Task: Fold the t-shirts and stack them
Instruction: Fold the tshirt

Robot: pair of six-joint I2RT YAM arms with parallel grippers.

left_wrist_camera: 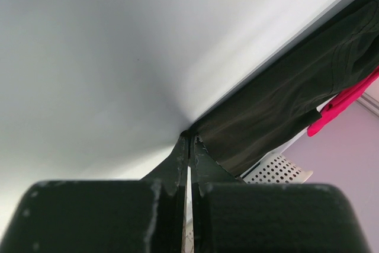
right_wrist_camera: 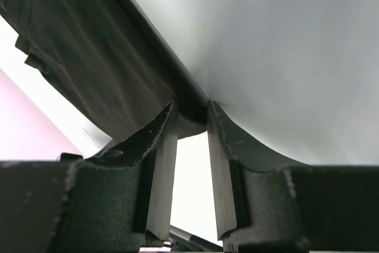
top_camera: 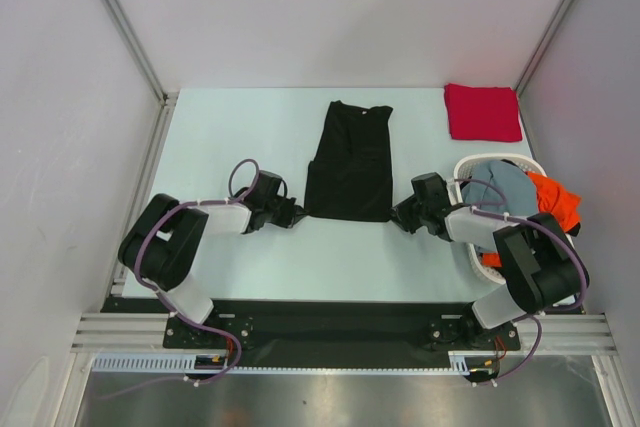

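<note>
Two grippers at the near hem of the black t-shirt [top_camera: 350,162], the shirt folded lengthwise into a narrow strip and laid flat on the pale table [top_camera: 240,127], neck end farthest from the arms. Just left of the shirt's near left corner: left gripper [top_camera: 297,214], low on the table, fingers [left_wrist_camera: 172,164] pressed almost together in the left wrist view, pinching the corner of the black cloth. Just right of the near right corner: right gripper [top_camera: 402,217], fingers [right_wrist_camera: 154,134] a little apart in the right wrist view, not yet closed on a thicker fold of the same cloth. Farther right of the shirt's near half: white perforated basket [top_camera: 478,259], holding a grey-blue t-shirt [top_camera: 505,182], with an orange t-shirt [top_camera: 555,197] draped over its right rim. Right of the shirt's neck end, well apart: red t-shirt [top_camera: 482,112], folded into a flat rectangle.
</note>
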